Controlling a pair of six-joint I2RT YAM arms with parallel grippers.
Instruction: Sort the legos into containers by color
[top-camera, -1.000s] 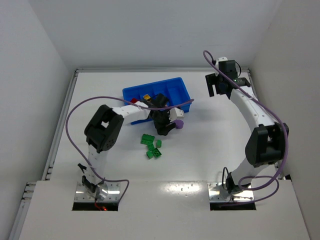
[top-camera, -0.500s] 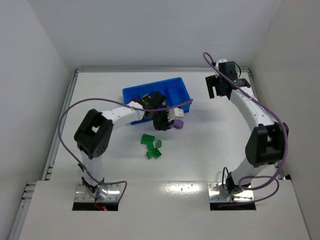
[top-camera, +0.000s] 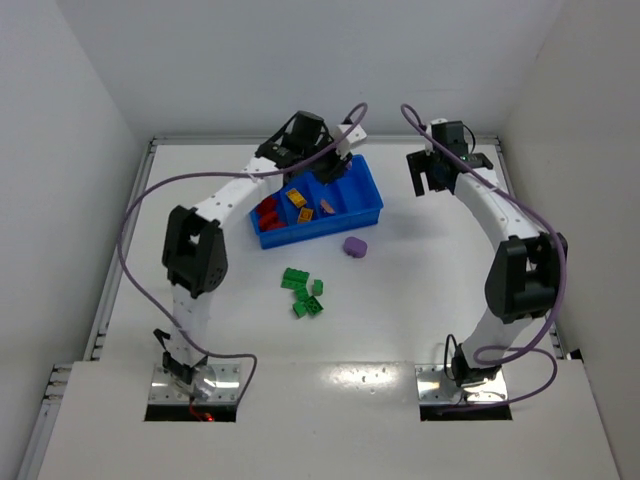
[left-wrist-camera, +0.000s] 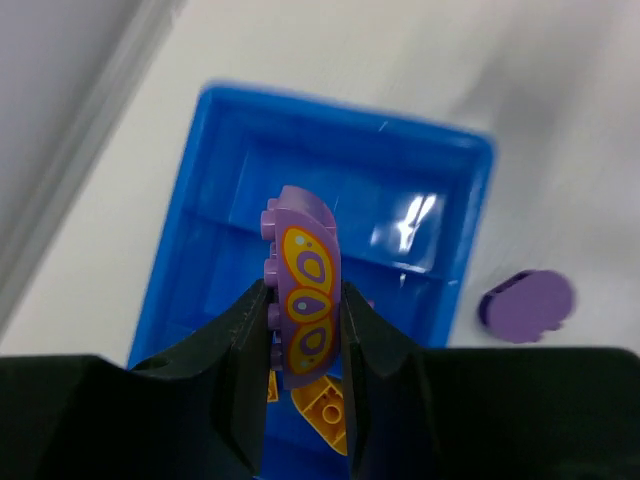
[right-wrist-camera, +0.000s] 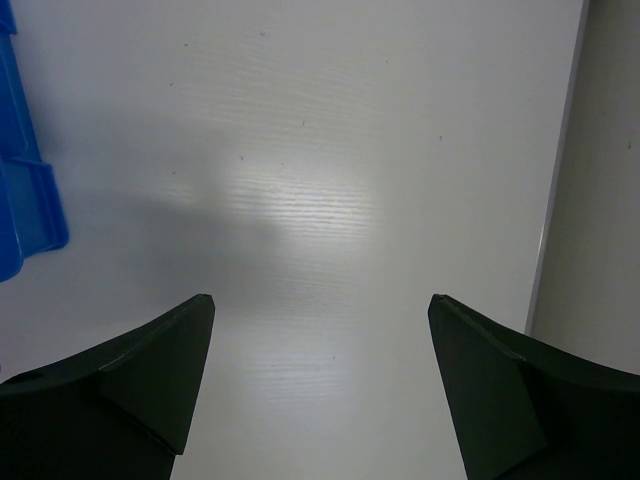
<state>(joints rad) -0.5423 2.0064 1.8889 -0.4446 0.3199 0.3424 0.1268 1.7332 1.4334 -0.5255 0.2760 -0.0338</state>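
Note:
The blue tray (top-camera: 332, 225) stands at the table's back middle. It holds red legos (top-camera: 266, 213) in its left compartment, yellow ones (top-camera: 297, 198) in the second and a pink piece (top-camera: 327, 207) in the third. My left gripper (top-camera: 322, 168) hovers above the tray. In the left wrist view it (left-wrist-camera: 305, 320) is shut on a curved purple lego with yellow markings (left-wrist-camera: 305, 290), over the tray (left-wrist-camera: 340, 105) and a yellow lego (left-wrist-camera: 325, 410). A round purple lego (top-camera: 354, 246) lies on the table in front of the tray, also in the left wrist view (left-wrist-camera: 527, 303). Several green legos (top-camera: 304, 292) lie nearer. My right gripper (top-camera: 440, 172) is open and empty.
The right wrist view shows my right gripper (right-wrist-camera: 320, 310) over bare white table, with the tray's corner (right-wrist-camera: 25, 200) at the left and the table's raised edge (right-wrist-camera: 555, 200) at the right. White walls close the table on the left, back and right.
My left gripper has lifted from the table beside the round purple lego and swung back over the tray with the patterned purple lego in it. The right arm has barely moved.

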